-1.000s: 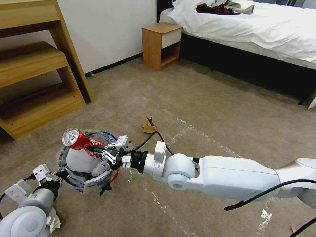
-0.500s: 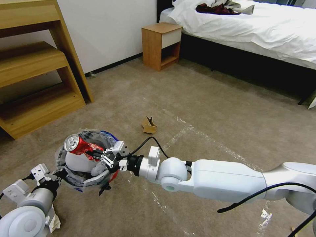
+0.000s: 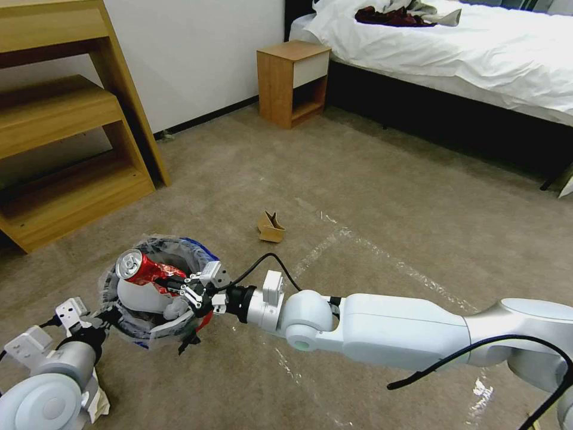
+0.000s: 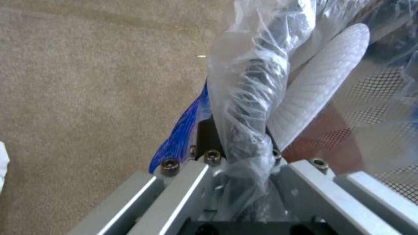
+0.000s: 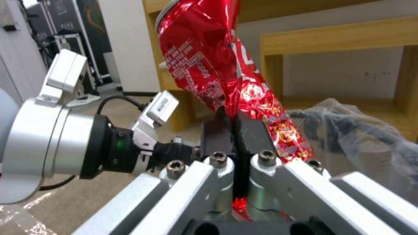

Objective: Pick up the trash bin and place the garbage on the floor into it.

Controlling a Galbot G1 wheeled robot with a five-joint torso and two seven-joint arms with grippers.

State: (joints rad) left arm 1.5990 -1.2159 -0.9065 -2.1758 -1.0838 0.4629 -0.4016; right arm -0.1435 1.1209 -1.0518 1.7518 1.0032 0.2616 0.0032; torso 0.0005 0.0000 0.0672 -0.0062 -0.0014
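Right wrist view: right pincer [image 5: 235, 137] pinches crushed red soda can [image 5: 217, 62], lettering illegible.

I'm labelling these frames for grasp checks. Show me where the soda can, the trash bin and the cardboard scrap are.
soda can [image 3: 143, 269]: head view, on its crushed red side.
trash bin [image 3: 156, 243]: head view, on the bag-lined far rim.
cardboard scrap [image 3: 270, 227]: head view, on its brown folded body, lying on the carpet.

Bright, even room light; soft shadows; wrist views blurred.
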